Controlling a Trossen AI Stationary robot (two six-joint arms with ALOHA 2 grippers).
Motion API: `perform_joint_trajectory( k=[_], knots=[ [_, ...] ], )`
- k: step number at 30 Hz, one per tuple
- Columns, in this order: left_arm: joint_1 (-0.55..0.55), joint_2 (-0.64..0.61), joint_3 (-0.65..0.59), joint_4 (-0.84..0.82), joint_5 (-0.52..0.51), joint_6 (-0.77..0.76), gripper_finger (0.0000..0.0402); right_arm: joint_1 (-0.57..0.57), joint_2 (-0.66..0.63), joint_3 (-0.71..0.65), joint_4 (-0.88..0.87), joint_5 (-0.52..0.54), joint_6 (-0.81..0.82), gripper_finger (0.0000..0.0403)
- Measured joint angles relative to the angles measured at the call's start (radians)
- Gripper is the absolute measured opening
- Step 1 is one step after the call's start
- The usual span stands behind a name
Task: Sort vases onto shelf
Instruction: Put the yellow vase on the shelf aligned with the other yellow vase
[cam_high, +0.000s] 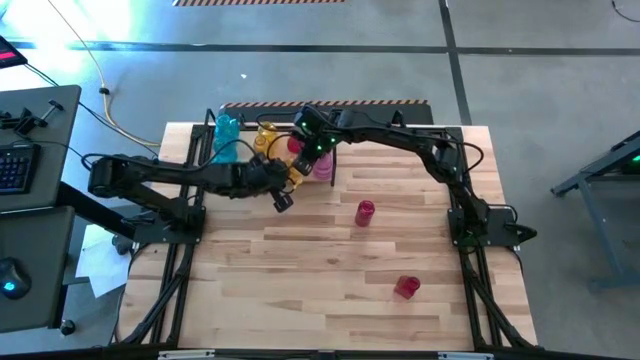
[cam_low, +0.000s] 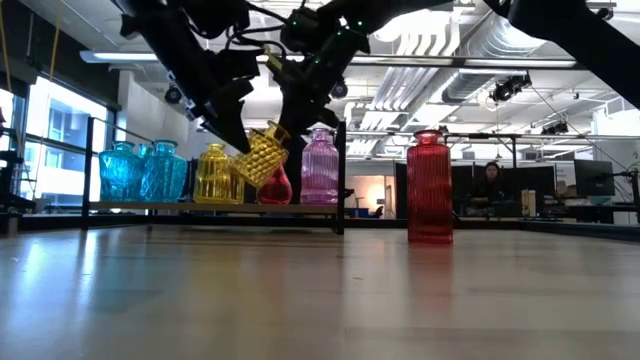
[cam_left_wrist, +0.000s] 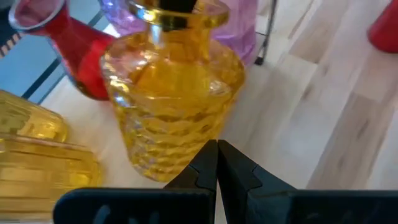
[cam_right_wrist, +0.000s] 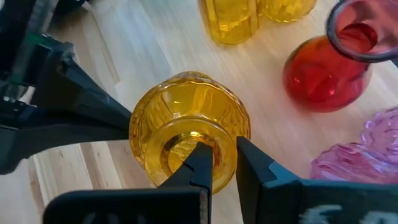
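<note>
From above, both arms crowd over the shelf (cam_high: 215, 128) at the far edge of the table (cam_high: 330, 260), and they hide most of what stands there; only the cyan vases (cam_high: 228, 135) at its end farthest from the right claw and bits of yellow and pink glass show past the dark links.

The low view is clearer. On the shelf's plank stand two cyan vases, two yellow vases (cam_low: 215, 173), a round red vase (cam_low: 277, 187) largely hidden behind the lifted one, and a pink vase (cam_low: 320, 166).

The textured amber vase (cam_low: 262, 155) is off the plank, tilted, with its neck toward the right claw (cam_right_wrist: 222, 155). That claw pinches the rim of the neck, one finger inside the mouth and one outside. The vase is see-through and nothing shows inside it.

The left claw (cam_left_wrist: 216, 163) sits at the amber vase's base, its fingers pressed together with no gap. Whether the tips touch the glass cannot be told, since the vase's belly and the fingers overlap in the left wrist view.

Beside the right claw, the round red vase lies just past the amber one, with the pink vase next to it, cut off at the picture's edge.

Well away from both claws, a tall red vase (cam_high: 365, 212) stands upright on the open table, and another red vase (cam_high: 406, 287) sits nearer the front edge.
</note>
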Motion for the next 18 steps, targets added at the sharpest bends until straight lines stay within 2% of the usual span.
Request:
perform_joint_trajectory(
  k=[14,18],
  knots=[
    [0.059,0.000,-0.001,0.020,-0.006,0.036,0.0000,-0.009,0.021,0.000,0.014,-0.001,-0.001,0.0016],
    [0.058,0.000,-0.001,0.013,-0.001,0.035,0.0000,-0.006,0.022,0.000,0.035,-0.029,-0.021,0.0016]
  ],
)
